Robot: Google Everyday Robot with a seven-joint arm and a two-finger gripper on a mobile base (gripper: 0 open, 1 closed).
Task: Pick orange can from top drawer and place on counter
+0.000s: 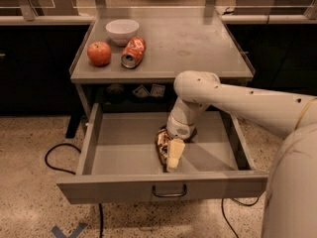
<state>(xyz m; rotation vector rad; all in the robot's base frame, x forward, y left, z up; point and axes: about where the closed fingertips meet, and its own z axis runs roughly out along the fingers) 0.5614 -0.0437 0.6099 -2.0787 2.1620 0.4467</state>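
Observation:
The orange can, dull brownish-orange with silvery patches, lies in the open top drawer near its middle, towards the front. My gripper is down inside the drawer, right at the can, with its cream tip against the can's right side. The white arm reaches in from the right, over the drawer's right wall. The counter is the grey tabletop directly above the drawer.
On the counter's left part stand a white bowl, a red apple and a brighter red-orange can lying on its side. The drawer front has a small bar handle. A black cable lies on the floor at left.

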